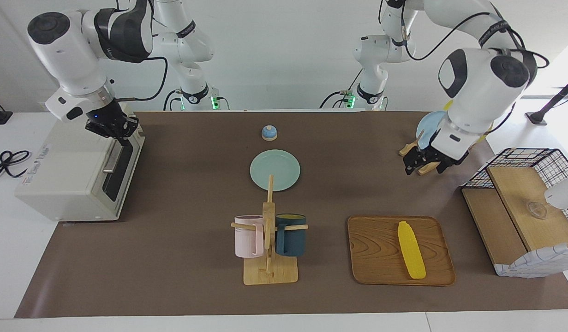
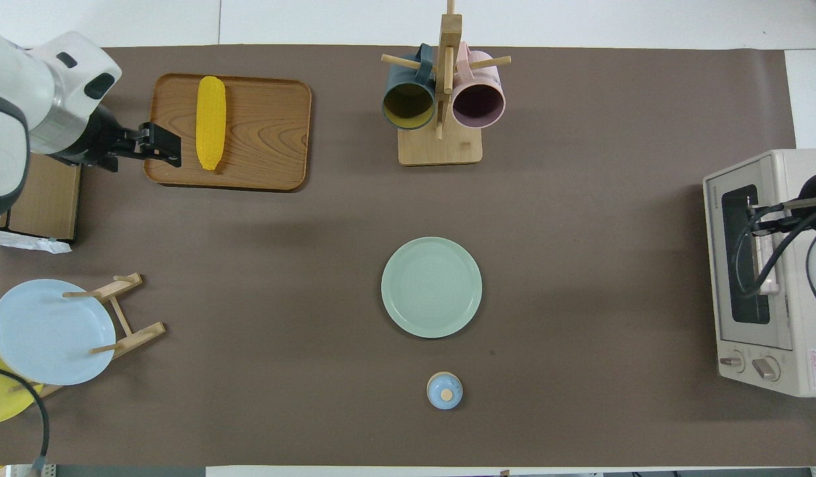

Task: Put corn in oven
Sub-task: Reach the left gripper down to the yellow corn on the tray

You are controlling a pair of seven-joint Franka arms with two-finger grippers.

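Observation:
The yellow corn (image 1: 411,250) lies on a wooden tray (image 1: 376,249) at the left arm's end of the table, farther from the robots; it also shows in the overhead view (image 2: 211,122) on the tray (image 2: 268,126). My left gripper (image 1: 420,167) is open and empty. It hangs in the air beside the tray's edge in the overhead view (image 2: 162,142), apart from the corn. The cream-white oven (image 1: 67,175) stands at the right arm's end with its door closed. My right gripper (image 1: 122,133) is at the door's bar handle, also in the overhead view (image 2: 756,220).
A green plate (image 1: 274,169) lies mid-table, a small blue bell (image 1: 269,133) nearer to the robots. A wooden mug tree (image 1: 269,240) with two mugs stands beside the tray. A black wire basket (image 1: 523,203) and a rack with a blue plate (image 1: 427,129) stand at the left arm's end.

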